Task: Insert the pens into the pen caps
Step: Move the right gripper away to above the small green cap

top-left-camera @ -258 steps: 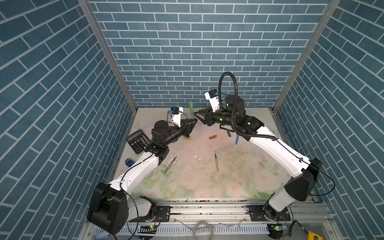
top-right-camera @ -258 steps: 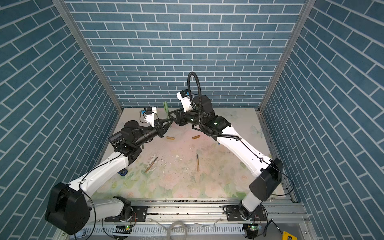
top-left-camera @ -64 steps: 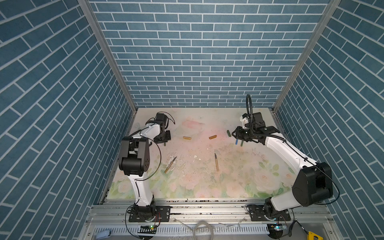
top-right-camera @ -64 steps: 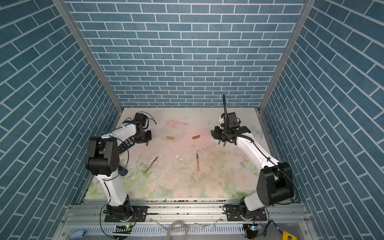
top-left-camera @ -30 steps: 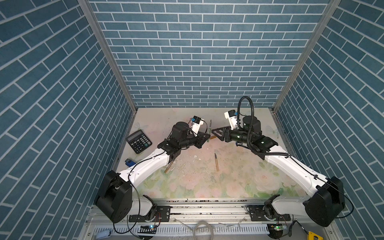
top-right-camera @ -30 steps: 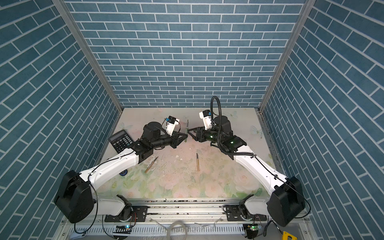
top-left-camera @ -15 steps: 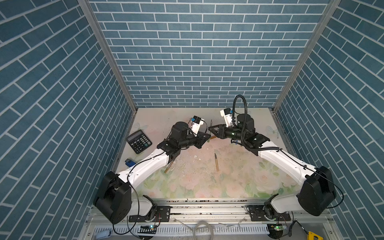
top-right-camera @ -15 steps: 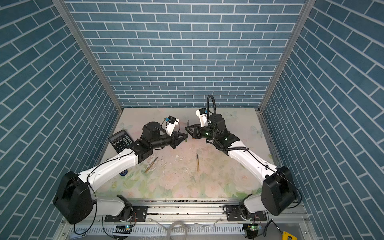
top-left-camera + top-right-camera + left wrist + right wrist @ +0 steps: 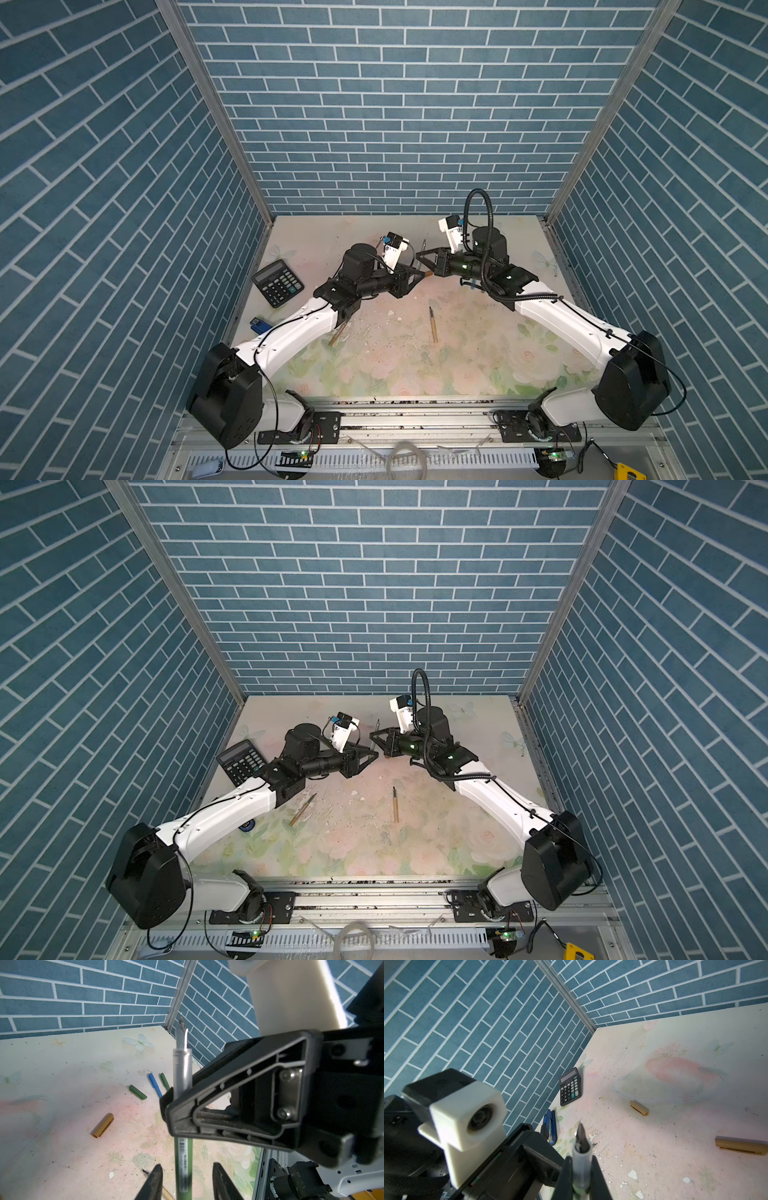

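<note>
A green pen (image 9: 183, 1164) with a clear grip and dark tip (image 9: 581, 1136) stands upright above the table's middle back, seen in both top views (image 9: 423, 248) (image 9: 377, 727). My right gripper (image 9: 581, 1169) is shut on its clear upper part. My left gripper (image 9: 186, 1174) is open around the lower body, with a gap on each side. Tan-gold pen caps (image 9: 638, 1107) (image 9: 740, 1145) lie on the table, one showing again as a tan-gold cap (image 9: 103, 1125). A dark green cap (image 9: 137, 1092) lies near a blue pen (image 9: 154, 1085). Two tan pens (image 9: 433, 324) (image 9: 303, 809) lie nearer the front.
A black calculator (image 9: 277, 282) (image 9: 570, 1086) sits by the left wall, and a blue stapler (image 9: 550, 1126) lies just in front of it. Brick-patterned walls close in the left, back and right sides. The floral table top (image 9: 415, 365) is scuffed and flecked.
My right gripper moved in to the upright green pen and shut on its upper part. My left gripper's jaws then opened off the pen's body.
</note>
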Tool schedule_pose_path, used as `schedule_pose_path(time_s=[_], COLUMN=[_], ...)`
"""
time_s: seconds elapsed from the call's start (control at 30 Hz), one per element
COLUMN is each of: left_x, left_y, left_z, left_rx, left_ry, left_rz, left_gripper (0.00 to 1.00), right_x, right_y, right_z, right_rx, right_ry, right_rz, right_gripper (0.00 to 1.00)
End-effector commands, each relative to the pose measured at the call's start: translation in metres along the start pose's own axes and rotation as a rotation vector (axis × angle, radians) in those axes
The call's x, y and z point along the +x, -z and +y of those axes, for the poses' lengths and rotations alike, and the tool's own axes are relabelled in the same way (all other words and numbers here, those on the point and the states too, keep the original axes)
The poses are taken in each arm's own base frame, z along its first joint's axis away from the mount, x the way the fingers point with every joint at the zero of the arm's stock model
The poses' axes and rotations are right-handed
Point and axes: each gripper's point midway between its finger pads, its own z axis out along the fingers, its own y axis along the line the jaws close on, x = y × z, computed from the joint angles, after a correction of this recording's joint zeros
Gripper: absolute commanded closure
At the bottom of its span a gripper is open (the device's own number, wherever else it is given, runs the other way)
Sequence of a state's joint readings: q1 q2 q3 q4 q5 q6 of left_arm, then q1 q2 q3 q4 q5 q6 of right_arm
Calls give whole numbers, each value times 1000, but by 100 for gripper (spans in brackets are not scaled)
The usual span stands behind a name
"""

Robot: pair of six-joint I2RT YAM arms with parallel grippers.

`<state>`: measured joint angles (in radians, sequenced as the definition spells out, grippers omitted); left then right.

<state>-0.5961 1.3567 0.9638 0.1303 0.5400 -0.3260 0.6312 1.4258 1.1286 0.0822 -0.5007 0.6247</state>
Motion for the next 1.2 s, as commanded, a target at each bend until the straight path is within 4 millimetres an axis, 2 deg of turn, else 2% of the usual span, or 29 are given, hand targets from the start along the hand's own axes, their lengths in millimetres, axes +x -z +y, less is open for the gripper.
schedule_pose_path(time_s=[0.0,0.23,0.37,0.5,0.6,0.67,0.73,0.87,1.03,1.17], left_x=[-4,-4,-4,-5,-7,-9,-12,-19,-27,-28], left_y=[0,-1,-1,0,3,8,14,30,44,42], left_z=[-5,-4,-3,-3,2,12,26,43,46,41], left_rx=[14,13,8,2,-37,-105,-189,-313,-356,-326], left_ry=[-15,-12,-12,-16,-18,-16,-10,-1,3,8], left_rz=[-1,-3,-5,-10,-22,-40,-71,-132,-196,-187], left_gripper=[59,77,84,98,100,100,100,100,100,100], right_x=[-12,-4,-5,-5,-6,-10,-15,-17,-7,9], right_y=[7,2,0,-1,3,11,23,44,61,52], right_z=[18,24,28,32,29,26,18,-25,-128,-194], right_rx=[-42,-81,-93,-121,-91,-35,51,256,501,652], right_ry=[16,5,16,6,7,32,64,94,-77,-113], right_rz=[-40,-5,17,20,18,4,-22,-11,77,230], right_gripper=[100,100,100,99,74,67,65,58,47,43])
